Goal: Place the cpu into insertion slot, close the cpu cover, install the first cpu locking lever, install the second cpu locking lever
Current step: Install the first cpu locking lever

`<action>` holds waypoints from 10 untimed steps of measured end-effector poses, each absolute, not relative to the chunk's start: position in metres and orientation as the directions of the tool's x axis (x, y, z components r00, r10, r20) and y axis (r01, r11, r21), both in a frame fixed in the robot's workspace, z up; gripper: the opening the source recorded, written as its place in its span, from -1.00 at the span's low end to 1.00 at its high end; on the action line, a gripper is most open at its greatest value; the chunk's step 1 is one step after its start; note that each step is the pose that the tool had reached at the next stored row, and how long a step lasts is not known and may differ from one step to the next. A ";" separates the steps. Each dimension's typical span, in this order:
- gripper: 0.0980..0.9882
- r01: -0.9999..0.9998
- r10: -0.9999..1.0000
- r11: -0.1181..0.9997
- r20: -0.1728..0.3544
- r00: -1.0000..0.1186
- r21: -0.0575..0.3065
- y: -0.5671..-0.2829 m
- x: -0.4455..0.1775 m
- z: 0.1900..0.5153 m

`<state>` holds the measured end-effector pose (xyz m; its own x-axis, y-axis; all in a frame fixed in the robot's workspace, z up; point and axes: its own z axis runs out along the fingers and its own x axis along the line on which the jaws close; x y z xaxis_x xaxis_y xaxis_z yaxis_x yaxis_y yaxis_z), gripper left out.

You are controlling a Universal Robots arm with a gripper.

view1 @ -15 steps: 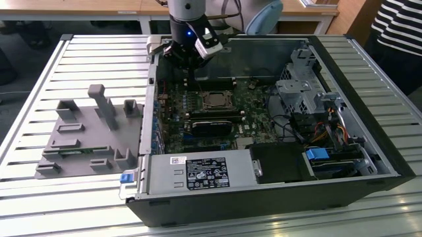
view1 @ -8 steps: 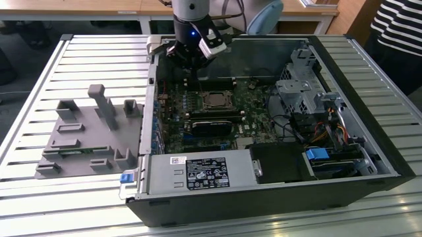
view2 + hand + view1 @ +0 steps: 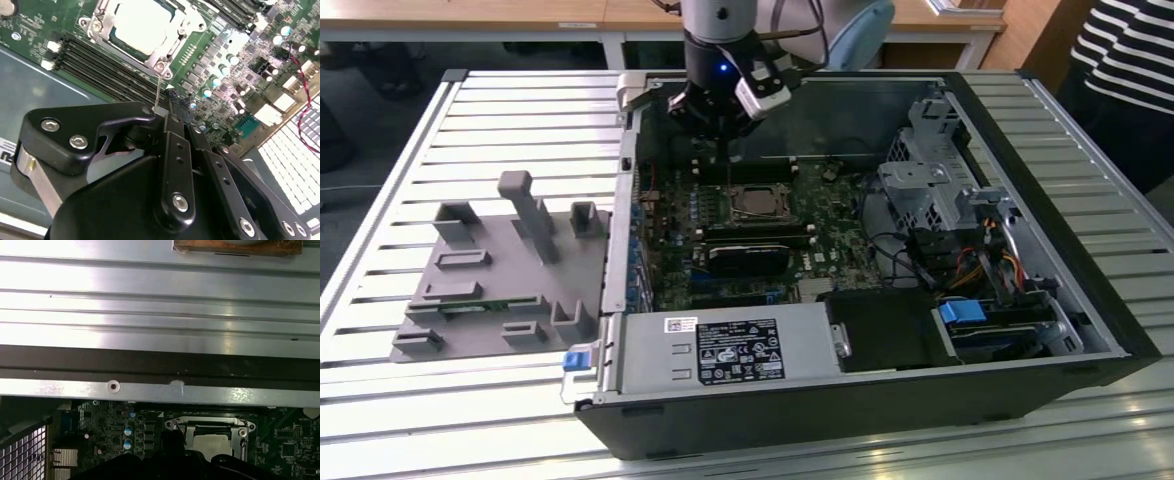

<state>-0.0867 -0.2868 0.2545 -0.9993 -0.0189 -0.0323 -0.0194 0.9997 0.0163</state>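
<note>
Exterior view: the arm reaches straight down into an open computer case (image 3: pixel 854 415). Its gripper (image 3: pixel 724 158) hangs at 11 o'clock of the cpu (image 3: pixel 755 203), near it.

Second wrist view: the cpu sits in the insertion slot (image 3: pixel 113 33) under the lowered cpu cover (image 3: pixel 99 21). The fingertips are pressed together, apparently pinching a thin wire locking lever (image 3: pixel 158 90).

First wrist view: the cover lies flat.

This step probably needs a steady pinch that follows the lever's arc, with no sideways drag.

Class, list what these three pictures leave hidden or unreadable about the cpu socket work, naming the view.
1. Exterior view: the cpu cover is too small to show whether levers are latched.
2. Second wrist view: glare washes out the cpu; the hand hides the end of the thin lever.
3. First wrist view: the hand hides one side of the cpu cover.
</note>
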 end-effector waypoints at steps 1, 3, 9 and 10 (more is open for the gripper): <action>-0.98 -0.019 -0.019 1.000 -0.032 -0.999 0.016 -0.287 -0.086 0.254; -0.98 -0.019 -0.019 1.000 -0.032 -0.999 0.016 -0.287 -0.086 0.254; -0.98 -0.019 -0.019 1.000 -0.032 -0.999 0.016 -0.287 -0.083 0.253; -0.98 -0.019 -0.019 1.000 -0.032 -0.999 0.016 -0.287 -0.082 0.253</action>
